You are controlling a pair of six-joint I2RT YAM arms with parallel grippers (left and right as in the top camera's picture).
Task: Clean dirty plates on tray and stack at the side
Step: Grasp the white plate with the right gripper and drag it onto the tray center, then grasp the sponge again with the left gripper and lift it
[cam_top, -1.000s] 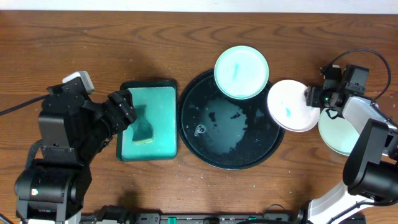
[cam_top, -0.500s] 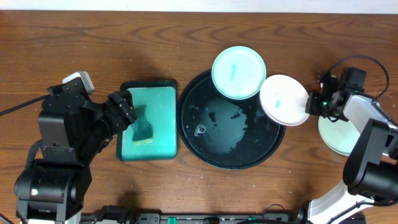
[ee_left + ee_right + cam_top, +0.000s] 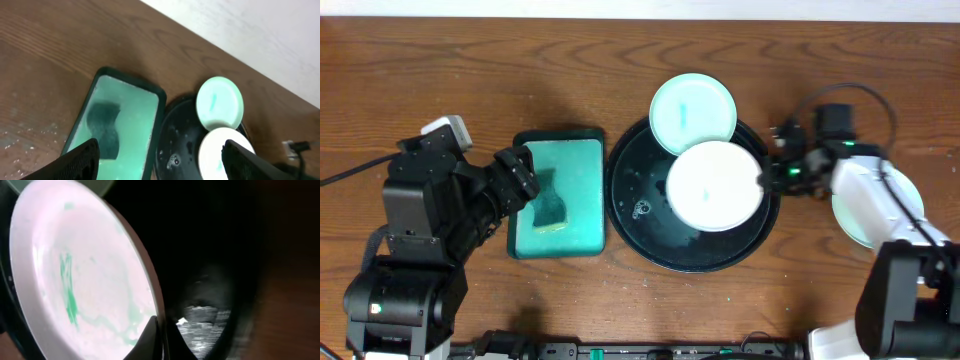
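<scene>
The black round tray (image 3: 638,215) lies at the table's middle. My right gripper (image 3: 764,178) is shut on the right rim of a white plate (image 3: 715,185), holding it over the tray. In the right wrist view that plate (image 3: 85,280) shows teal smears, with the jaws (image 3: 162,339) pinched on its edge. A mint plate (image 3: 693,113) with a teal streak rests on the tray's far rim. Another pale plate (image 3: 853,228) lies on the bare wood at the right, partly under my right arm. My left gripper (image 3: 523,176) hangs open over the green tray, holding nothing.
A rectangular green tray (image 3: 582,190) holding a dark sponge (image 3: 550,210) sits left of the black tray. Water patches shine on the black tray's floor (image 3: 182,147). A cable (image 3: 860,95) loops above my right arm. Both arm bases stand at the near edge.
My right gripper closed on the white plate's rim and carried it left from the tray's right edge to over the tray. The mint plate shifted slightly left. The left arm stayed still.
</scene>
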